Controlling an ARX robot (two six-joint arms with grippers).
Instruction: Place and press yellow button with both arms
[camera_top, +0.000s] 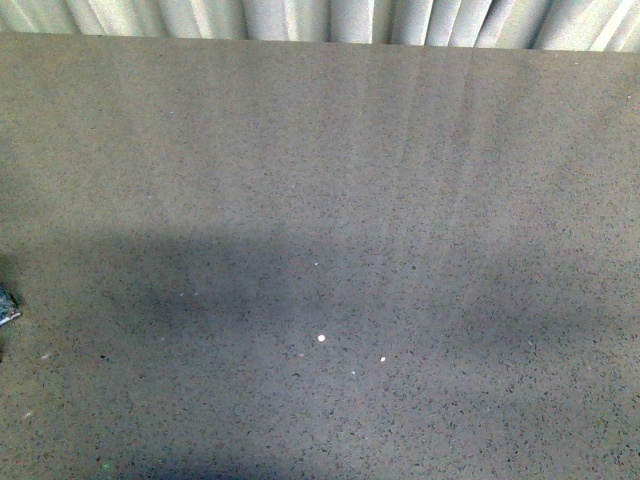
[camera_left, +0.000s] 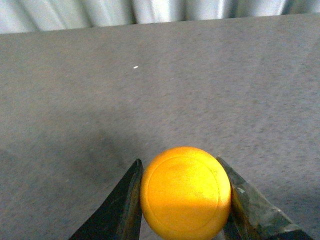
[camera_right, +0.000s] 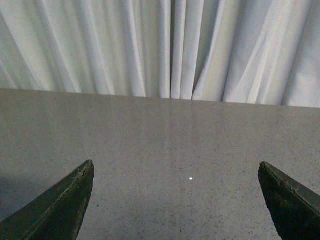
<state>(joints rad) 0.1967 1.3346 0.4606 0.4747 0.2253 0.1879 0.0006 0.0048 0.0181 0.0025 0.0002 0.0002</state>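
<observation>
Yellow button (camera_left: 185, 192) sits closest to the lens in the left wrist view, its round domed cap facing us and clamped between the two black fingers (camera_left: 122, 205) of the left gripper (camera_left: 179, 161), one finger touching each side. We cannot see the body under the cap, nor tell whether it hangs above the grey speckled table (camera_left: 200, 75) or rests on it. Beyond lie bare table, one white speck (camera_left: 135, 67) and a pale pleated curtain (camera_left: 150, 10) along the far edge. In the right wrist view, the right gripper (camera_right: 175, 164) is spread wide and holds nothing; between its tips we see table, a white speck and curtain behind. In the front view neither gripper shows; we see table under a broad soft shadow (camera_top: 200, 280), two white specks near each other, and a small dark bluish thing (camera_top: 6, 305) cut off at the left edge, too little of it showing to name. We judge the main risk to be the grip: it is on a smooth rounded cap, so the button may slip or tilt, and if let go crooked or above the table it could topple and roll. The right gripper, pressing with fingers spread, could pass either side of the cap or knock the button over. Nothing we can see stands in the way.
</observation>
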